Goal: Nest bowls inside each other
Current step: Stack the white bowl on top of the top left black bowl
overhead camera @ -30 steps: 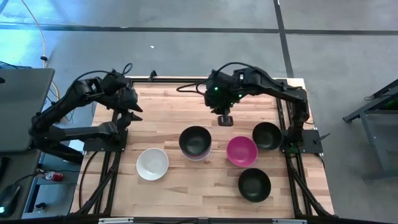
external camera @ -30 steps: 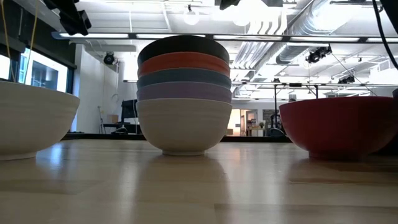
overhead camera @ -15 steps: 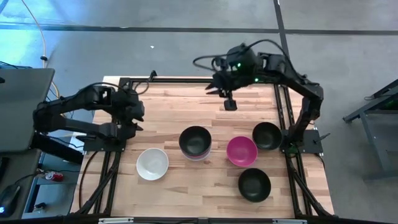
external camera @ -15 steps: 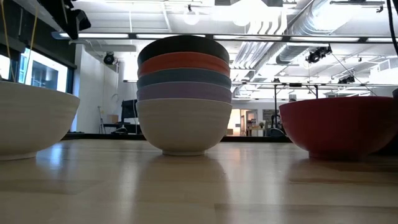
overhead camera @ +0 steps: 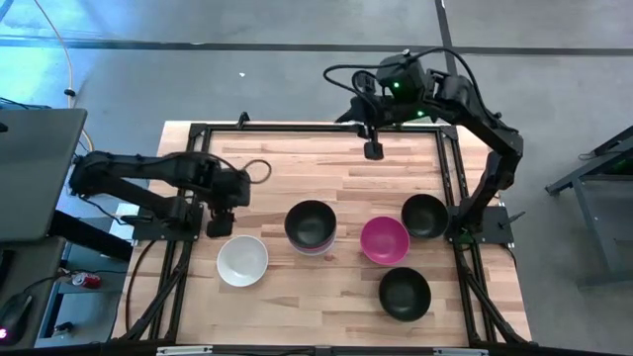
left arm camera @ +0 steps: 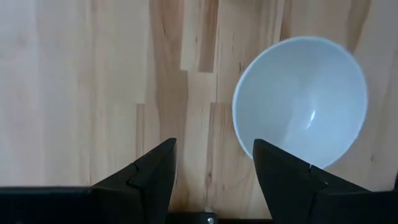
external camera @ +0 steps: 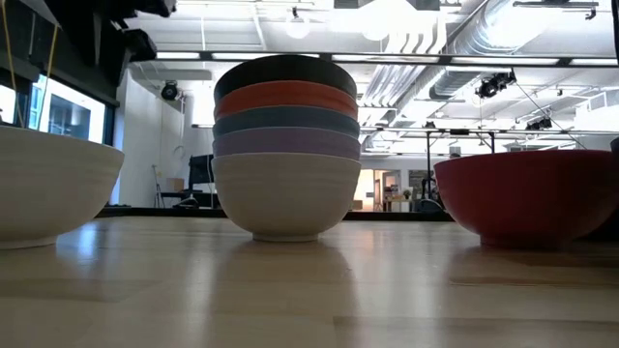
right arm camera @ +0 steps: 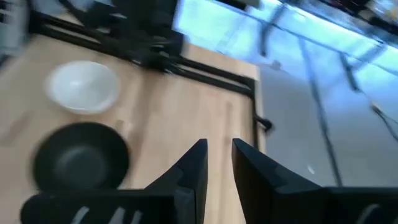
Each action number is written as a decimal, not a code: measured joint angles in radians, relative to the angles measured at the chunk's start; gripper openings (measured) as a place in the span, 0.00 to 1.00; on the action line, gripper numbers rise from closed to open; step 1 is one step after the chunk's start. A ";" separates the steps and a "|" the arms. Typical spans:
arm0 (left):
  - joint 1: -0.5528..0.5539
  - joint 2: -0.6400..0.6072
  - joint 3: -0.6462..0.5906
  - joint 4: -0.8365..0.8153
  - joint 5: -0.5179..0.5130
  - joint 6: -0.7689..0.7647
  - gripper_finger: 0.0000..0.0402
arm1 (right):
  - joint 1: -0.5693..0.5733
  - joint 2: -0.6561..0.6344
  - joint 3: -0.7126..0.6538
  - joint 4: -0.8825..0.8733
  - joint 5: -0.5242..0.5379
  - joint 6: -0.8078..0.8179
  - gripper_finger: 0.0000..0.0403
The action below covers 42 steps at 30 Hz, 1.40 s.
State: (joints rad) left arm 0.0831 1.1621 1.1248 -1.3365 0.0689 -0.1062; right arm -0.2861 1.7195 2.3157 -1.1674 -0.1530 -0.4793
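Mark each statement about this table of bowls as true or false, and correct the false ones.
1. The stack of bowls has a black bowl on top. True.
2. The white bowl sits inside the magenta bowl. False: it stands alone on the table, apart from the magenta bowl.
3. The left gripper is beside the white bowl, fingers open. True.
4. The right gripper is holding a black bowl. False: it is empty, over the table's far edge.
5. Two black bowls stand alone near the magenta bowl. True.
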 joint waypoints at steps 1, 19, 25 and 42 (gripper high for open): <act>-0.012 0.020 0.000 0.000 -0.003 -0.006 0.50 | -0.004 0.000 0.000 -0.004 0.021 0.018 0.17; -0.118 0.082 -0.301 0.283 0.031 -0.105 0.50 | -0.023 -0.023 0.000 0.173 -0.149 -0.030 0.17; -0.118 0.081 -0.338 0.396 0.066 -0.119 0.50 | -0.024 -0.022 0.000 0.191 -0.151 -0.056 0.17; -0.118 0.081 -0.362 0.470 0.049 -0.171 0.50 | -0.024 -0.022 0.000 0.205 -0.150 -0.080 0.17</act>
State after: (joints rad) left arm -0.0345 1.2434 0.7628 -0.8669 0.1182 -0.2774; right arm -0.3099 1.6978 2.3161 -0.9622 -0.3035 -0.5590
